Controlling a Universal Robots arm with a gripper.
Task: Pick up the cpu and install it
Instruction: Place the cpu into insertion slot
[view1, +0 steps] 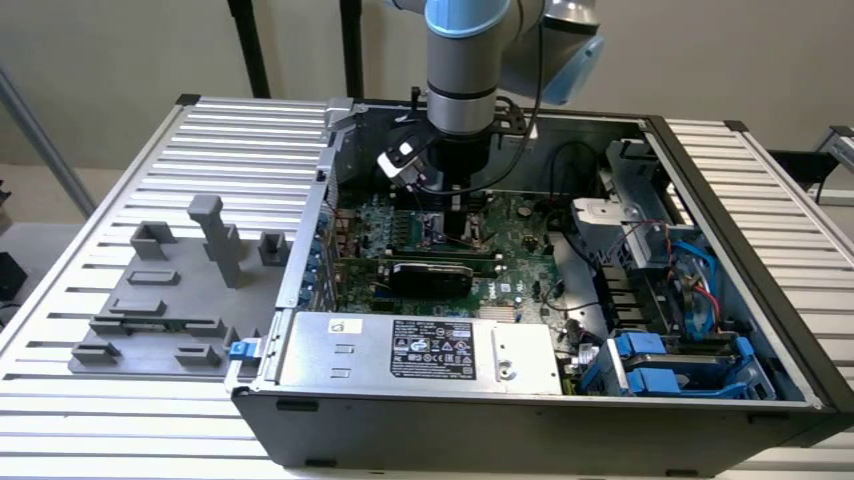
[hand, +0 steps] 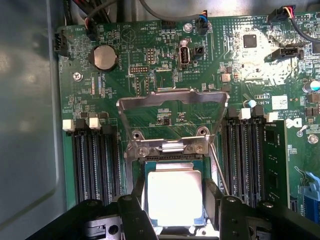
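Note:
The cpu (hand: 174, 195), a small square chip with a shiny silver top, sits between my two black fingers (hand: 134, 210) directly over the socket on the green motherboard (hand: 150, 50). My gripper (hand: 175, 201) is shut on its two opposite edges. Whether the chip rests in the socket I cannot tell. The socket's metal load plate (hand: 170, 93) stands flipped open just beyond it. In the exterior view my gripper (view1: 450, 200) reaches straight down into the open computer case (view1: 747, 180), low over the board.
Memory slots (hand: 95, 160) (hand: 245, 160) flank the socket on both sides. A black card (view1: 427, 272) and a silver power supply (view1: 427, 350) lie nearer the case front. Cables and blue drive bays (view1: 667, 360) fill the exterior view's right. A grey fixture (view1: 167, 300) stands on the slatted table.

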